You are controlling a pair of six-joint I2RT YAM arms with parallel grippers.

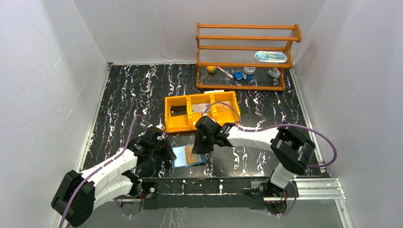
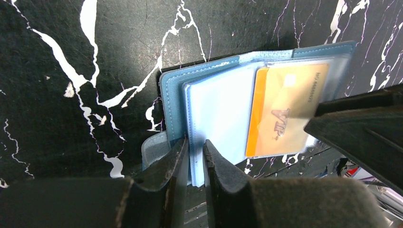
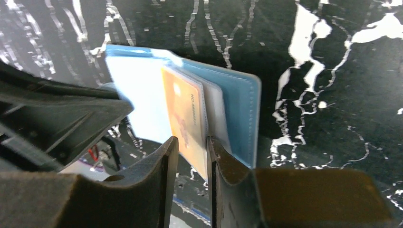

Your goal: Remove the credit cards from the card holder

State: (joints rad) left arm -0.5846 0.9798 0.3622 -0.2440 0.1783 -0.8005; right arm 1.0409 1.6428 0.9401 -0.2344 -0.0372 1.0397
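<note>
The blue card holder lies open near the table's front edge, between my two grippers. My left gripper is shut on the edge of its pale blue inner leaves, with the slate-blue cover beside them. An orange credit card sticks partly out of a clear sleeve. My right gripper straddles that orange card's lower edge. The card rests against the right finger, and a narrow gap shows on the left side. The card holder's cover lies behind it.
An orange three-compartment tray stands just behind the grippers, with flat items in its compartments. A wooden shelf rack with small objects stands at the back right. White walls close in both sides and the back.
</note>
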